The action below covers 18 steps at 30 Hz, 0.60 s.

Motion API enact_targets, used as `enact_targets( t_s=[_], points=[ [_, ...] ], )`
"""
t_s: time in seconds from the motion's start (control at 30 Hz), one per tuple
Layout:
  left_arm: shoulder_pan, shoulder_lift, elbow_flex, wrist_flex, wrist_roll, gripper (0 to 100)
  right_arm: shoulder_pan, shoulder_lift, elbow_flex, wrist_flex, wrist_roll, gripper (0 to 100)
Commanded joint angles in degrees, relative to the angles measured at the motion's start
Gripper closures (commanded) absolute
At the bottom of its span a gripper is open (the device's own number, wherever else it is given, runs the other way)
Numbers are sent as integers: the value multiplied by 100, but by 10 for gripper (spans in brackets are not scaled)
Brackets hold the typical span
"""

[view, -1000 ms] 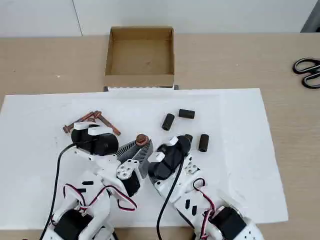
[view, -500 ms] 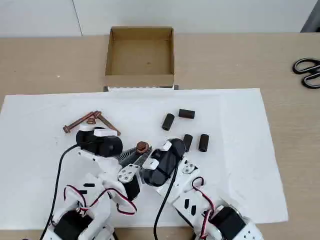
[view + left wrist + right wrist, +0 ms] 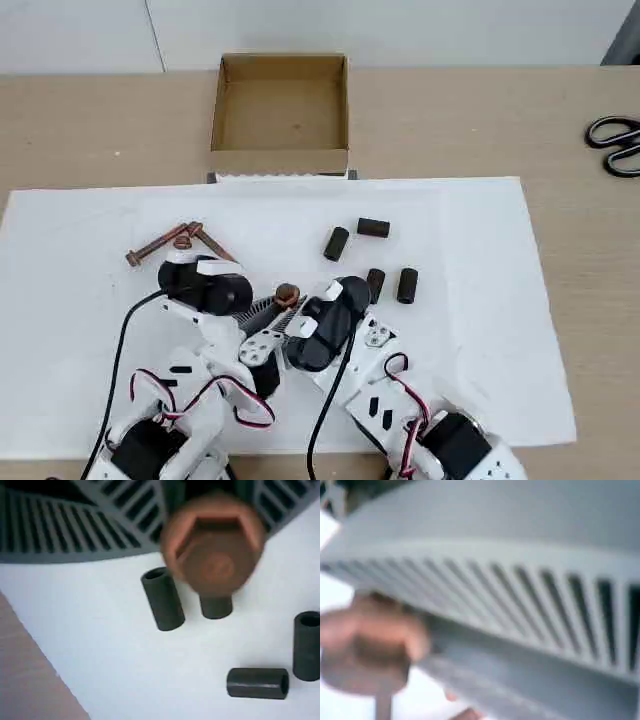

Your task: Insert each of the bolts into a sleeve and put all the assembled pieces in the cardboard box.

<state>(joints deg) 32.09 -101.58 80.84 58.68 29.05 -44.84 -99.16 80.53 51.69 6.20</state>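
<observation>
My left gripper [image 3: 279, 306] is shut on a copper bolt [image 3: 287, 294], held head up just above the white sheet between the two arms. The left wrist view has the hexagonal bolt head [image 3: 213, 545] close up between grey ribbed fingers [image 3: 75, 530]. Beyond it lie several black sleeves, the nearest [image 3: 162, 599]. From above, these sleeves [image 3: 375, 284] lie to the right of the bolt. My right arm's wrist [image 3: 322, 325] sits right beside the held bolt. Its view has a blurred bolt head [image 3: 367, 642] next to a grey ribbed surface [image 3: 520, 600]. The cardboard box [image 3: 280, 160] stands open at the back.
More copper bolts [image 3: 180, 240] lie in a loose pile on the left of the white sheet [image 3: 480, 330]. Scissors [image 3: 615, 140] rest at the far right on the wooden table. The two arms crowd the front middle of the sheet.
The left gripper has drawn the bolt slightly toward the front. The right arm has swung left, away from the nearest sleeve, and now sits against the left gripper.
</observation>
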Motion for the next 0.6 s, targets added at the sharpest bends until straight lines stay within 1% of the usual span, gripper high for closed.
enact_targets(
  t_s=[0.0, 0.07, 0.27, 0.57],
  points=[
    [0, 26, 57, 132, -88, 807, 84, -92, -545, -154, 44, 996],
    [-9, 26, 57, 141, -88, 788, 84, -92, -545, -154, 44, 996],
    [-26, 26, -4, 114, -88, 789, 84, -48, -527, -154, 44, 996],
    [-35, 26, -945, 211, -97, 796, 84, -92, -185, -171, 18, 996]
  ],
)
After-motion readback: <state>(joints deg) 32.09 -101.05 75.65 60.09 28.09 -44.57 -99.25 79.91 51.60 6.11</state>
